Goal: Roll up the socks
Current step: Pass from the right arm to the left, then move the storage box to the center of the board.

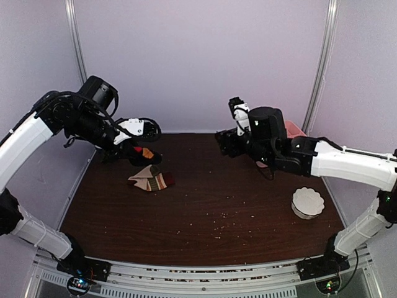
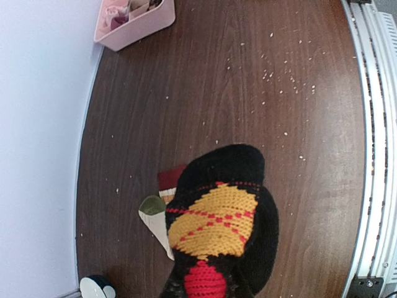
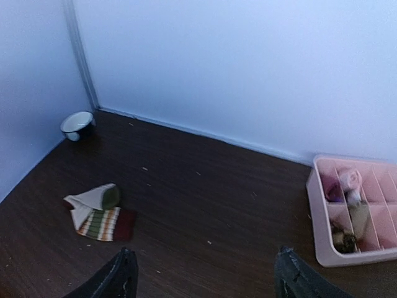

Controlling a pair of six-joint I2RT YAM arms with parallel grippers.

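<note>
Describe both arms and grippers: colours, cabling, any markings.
Both match: glossy white tubular link shells with black joint housings and wrist blocks. The left arm carries loose black cables looped around its upper joint; the right arm looks the same build. The right gripper has dark tapered fingers. No markings legible.

socks two: argyle sock [image 2: 214, 230], striped sock [image 1: 152, 180]. bowls two: scalloped bowl [image 1: 308, 202], dark-rimmed bowl [image 3: 77, 123]. tray [image 3: 316, 214] one.

Soft, bluish, even light, faint shadows (left wrist view bows at edges).
</note>
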